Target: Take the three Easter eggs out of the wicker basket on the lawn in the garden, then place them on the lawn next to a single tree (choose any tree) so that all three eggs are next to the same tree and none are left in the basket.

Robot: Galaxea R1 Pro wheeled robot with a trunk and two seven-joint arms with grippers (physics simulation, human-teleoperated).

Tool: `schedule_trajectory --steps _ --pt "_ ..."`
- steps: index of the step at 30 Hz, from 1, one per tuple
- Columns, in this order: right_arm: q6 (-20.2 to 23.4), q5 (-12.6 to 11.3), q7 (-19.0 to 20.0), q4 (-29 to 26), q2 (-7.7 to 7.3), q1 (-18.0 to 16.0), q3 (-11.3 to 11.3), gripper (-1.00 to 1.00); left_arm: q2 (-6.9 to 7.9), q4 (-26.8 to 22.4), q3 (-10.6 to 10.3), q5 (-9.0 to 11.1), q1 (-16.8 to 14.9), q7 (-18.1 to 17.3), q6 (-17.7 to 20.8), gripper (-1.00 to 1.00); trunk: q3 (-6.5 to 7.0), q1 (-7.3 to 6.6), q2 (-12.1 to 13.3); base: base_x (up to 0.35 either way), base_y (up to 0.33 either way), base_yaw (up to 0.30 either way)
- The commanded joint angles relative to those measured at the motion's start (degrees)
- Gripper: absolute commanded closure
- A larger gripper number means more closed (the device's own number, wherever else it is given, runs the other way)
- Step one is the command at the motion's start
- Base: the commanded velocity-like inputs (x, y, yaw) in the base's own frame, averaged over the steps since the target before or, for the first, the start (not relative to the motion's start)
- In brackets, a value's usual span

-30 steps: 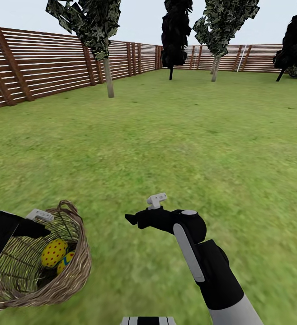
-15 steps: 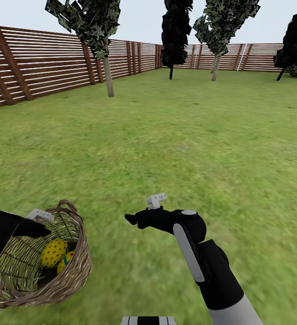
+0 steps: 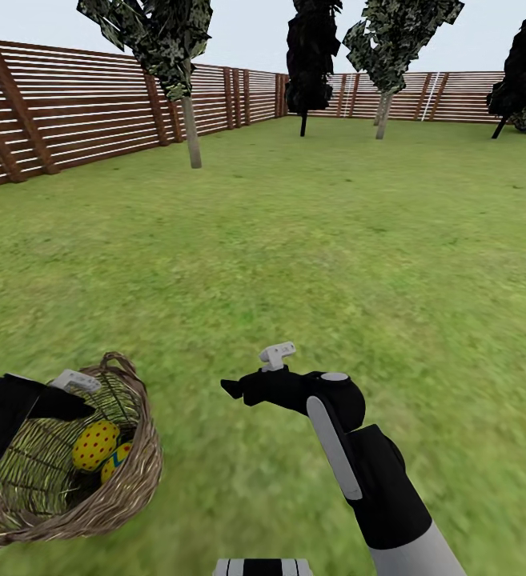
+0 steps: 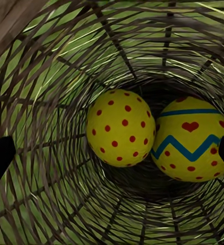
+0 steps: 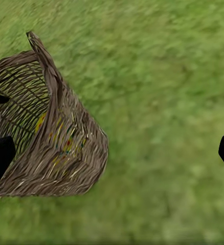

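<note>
The left tool (image 4: 112,153), fingers apart, is reaching into the wicker basket (image 3: 126,488) sitting on the lawn (image 3: 311,240), where two Easter eggs (image 4: 121,127) are touching at the bottom, while the right tool (image 5: 112,155) is hanging spread wide over grass.

Two yellow Easter eggs (image 4: 123,128), red-dotted and touching, lie deep in the tilted brown wicker basket (image 3: 126,488) on the green lawn (image 3: 311,240).

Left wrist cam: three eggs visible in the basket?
No, two eggs show inside the basket: a dotted egg and a zigzag egg, touching.
</note>
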Motion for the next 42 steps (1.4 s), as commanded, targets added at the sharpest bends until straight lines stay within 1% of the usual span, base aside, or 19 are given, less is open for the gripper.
schedule_trajectory --steps 1,3,4,5,6,9,11,14,18,23,31,38,42 --pt "0.2 0.3 0.3 0.0 0.02 0.0 0.0 -1.00 -0.06 -0.1 0.2 -0.6 0.0 -0.6 0.1 -1.00 -0.05 -0.01 0.0 0.000 0.000 0.000" --pt "0.2 0.2 0.4 0.0 0.02 0.0 0.0 -1.00 -0.14 -0.1 1.3 -0.6 0.0 -0.6 0.1 -1.00 -0.05 -0.01 0.0 0.000 0.000 0.000" --pt "0.2 0.2 0.4 0.0 0.02 0.0 0.0 -1.00 -0.17 -0.2 2.7 -0.6 0.0 -0.7 0.0 -1.00 -0.05 -0.01 0.0 0.000 0.000 0.000" --pt "0.2 0.3 0.4 0.0 0.02 0.0 0.0 -1.00 -0.19 -0.2 3.3 -0.6 0.0 -0.7 0.0 -1.00 -0.05 -0.01 0.0 0.000 0.000 0.000" --pt "0.2 0.2 0.3 0.0 0.02 0.0 0.0 -1.00 -0.20 -0.2 4.5 -0.6 0.0 -0.7 0.0 -1.00 -0.05 -0.01 0.0 0.000 0.000 0.000" --pt "0.2 0.2 0.3 0.0 0.02 0.0 0.0 -1.00 -0.22 -0.1 5.7 -0.6 0.0 -0.7 0.0 -1.00 -0.05 -0.01 0.0 0.000 0.000 0.000" --pt "0.2 0.2 0.3 0.0 0.02 0.0 0.0 -1.00 -0.22 0.0 6.1 -0.7 0.0 -0.7 0.0 -1.00 -0.05 -0.01 0.0 0.000 0.000 0.000" --pt "0.2 0.2 0.3 0.0 0.02 0.0 0.0 -1.00 -0.23 0.1 6.4 -0.7 0.0 -0.7 -0.1 -1.00 -0.05 -0.01 0.0 0.000 0.000 0.000" --pt "0.2 0.2 0.3 0.0 0.02 0.0 0.0 -1.00 -0.23 0.3 6.6 -0.8 0.0 -0.6 -0.1 -1.00 -0.93 0.09 -0.1 0.000 0.000 0.000" --pt "0.2 0.2 0.3 0.0 0.02 0.0 0.0 -1.00 -0.23 0.3 6.6 -0.8 0.0 -0.6 -0.1 -1.00 -0.93 0.09 -0.1 0.000 0.000 0.000" --pt "0.2 0.2 0.4 0.0 0.02 0.0 0.1 -1.00 -0.23 0.3 6.6 -0.8 0.0 -0.6 -0.2 -1.00 -2.71 0.30 -0.2 0.000 0.000 0.000" --pt "0.2 0.2 0.4 0.0 0.02 0.0 0.2 -1.00 -0.23 0.2 6.7 -0.7 0.0 -0.6 -1.6 -1.00 -4.26 0.48 -0.3 0.000 0.000 0.000" --pt "0.2 0.3 0.4 0.1 0.02 0.0 0.2 -1.00 -0.23 0.1 7.1 -0.6 0.0 -0.6 -1.8 -1.00 -4.26 0.48 -0.3 0.000 0.000 0.000"
